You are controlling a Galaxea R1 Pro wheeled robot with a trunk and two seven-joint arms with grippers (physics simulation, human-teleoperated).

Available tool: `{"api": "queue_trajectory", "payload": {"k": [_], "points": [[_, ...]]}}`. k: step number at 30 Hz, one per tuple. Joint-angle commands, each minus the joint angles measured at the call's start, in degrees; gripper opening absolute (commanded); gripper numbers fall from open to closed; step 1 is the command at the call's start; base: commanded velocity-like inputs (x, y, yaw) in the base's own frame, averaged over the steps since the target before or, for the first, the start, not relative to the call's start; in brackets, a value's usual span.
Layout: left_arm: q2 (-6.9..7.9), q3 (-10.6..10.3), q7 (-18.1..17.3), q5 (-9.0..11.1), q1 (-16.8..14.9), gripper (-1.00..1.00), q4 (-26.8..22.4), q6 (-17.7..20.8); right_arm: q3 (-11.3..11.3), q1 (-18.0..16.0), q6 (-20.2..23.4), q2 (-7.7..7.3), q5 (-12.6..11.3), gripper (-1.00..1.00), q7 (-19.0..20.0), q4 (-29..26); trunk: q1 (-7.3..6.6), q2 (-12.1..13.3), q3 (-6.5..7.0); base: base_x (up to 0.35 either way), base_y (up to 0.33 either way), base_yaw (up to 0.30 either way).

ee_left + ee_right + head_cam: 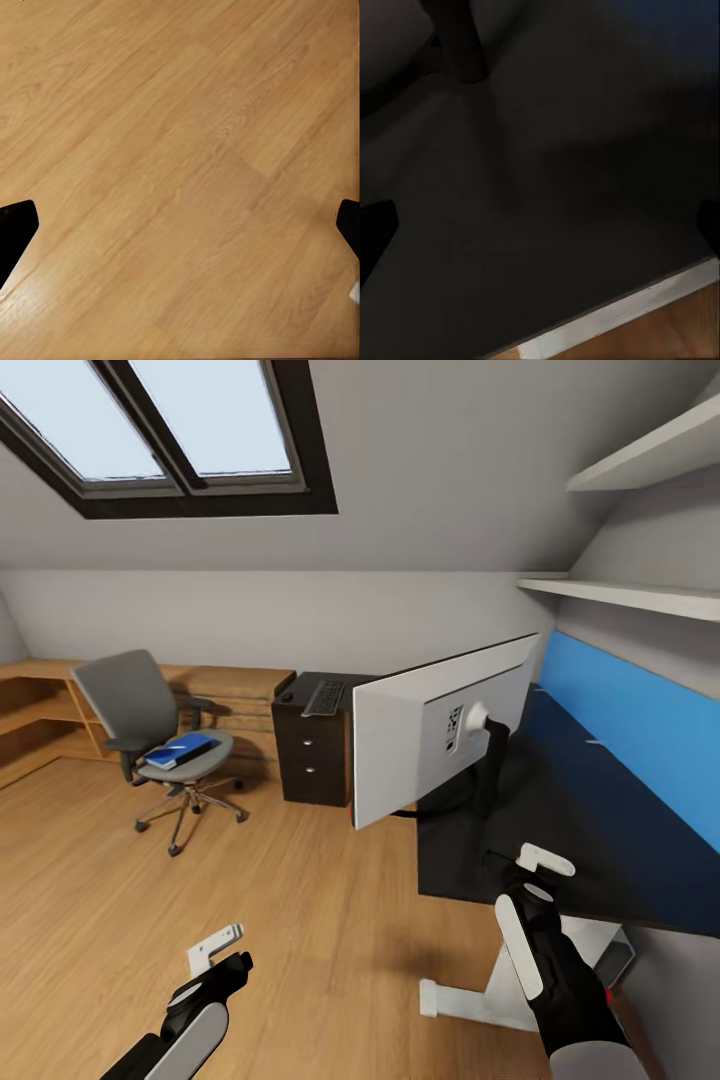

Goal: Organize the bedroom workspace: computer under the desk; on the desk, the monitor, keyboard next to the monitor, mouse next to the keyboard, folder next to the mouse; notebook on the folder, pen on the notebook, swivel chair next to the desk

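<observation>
The right gripper (528,868) is held just above the near edge of the desk (600,840), fingers spread with nothing between them; in the right wrist view both dark fingertips (376,232) are seen wide apart over the glossy black top, the desk's pale edge and a strip of wood floor beyond. The left gripper (222,950) hangs low over the floor (150,920), also spread and empty; its wrist view gives bare floorboards between two parted fingertips (15,229). Just ahead of the right gripper the monitor (440,725) is found upright on the desk, its pale back turned toward the camera, stand and base resting on the top; that item is judged done. The keyboard (324,698) lies on the dark drawer unit (312,745) at the desk's far end, well apart from the monitor, so it is judged not yet placed beside it. The chair (150,735) stands out on the floor, well apart from the desk, with the blue folder (182,751) resting on its seat; both moves are judged outstanding. Mouse, notebook and pen cannot be made out at this size, and the computer is not identified under the desk. Overall the task is judged to be at an early stage, most placements remaining.
</observation>
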Motion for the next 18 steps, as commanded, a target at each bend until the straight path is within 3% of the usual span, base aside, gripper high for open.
{"api": "queue_trajectory", "payload": {"k": [1,10,18], "points": [[0.07,-0.1,0.4,0.1,-0.1,1.00,-0.1,0.3,0.0,0.0,0.2,0.03,-0.4,1.00,-0.3,-0.1,0.00,0.0,-0.06,0.000,0.000,-0.260],[0.10,0.0,0.4,0.0,-0.1,1.00,-0.1,0.3,0.0,0.0,0.2,0.03,-0.4,1.00,-0.3,-0.1,0.00,0.0,-0.06,0.000,0.000,-0.255],[0.13,0.1,0.4,-0.1,-0.1,1.00,-0.1,0.3,0.1,0.0,0.2,0.03,-0.4,1.00,-0.2,-0.1,0.00,0.0,-0.06,0.000,0.000,-0.062]]}}
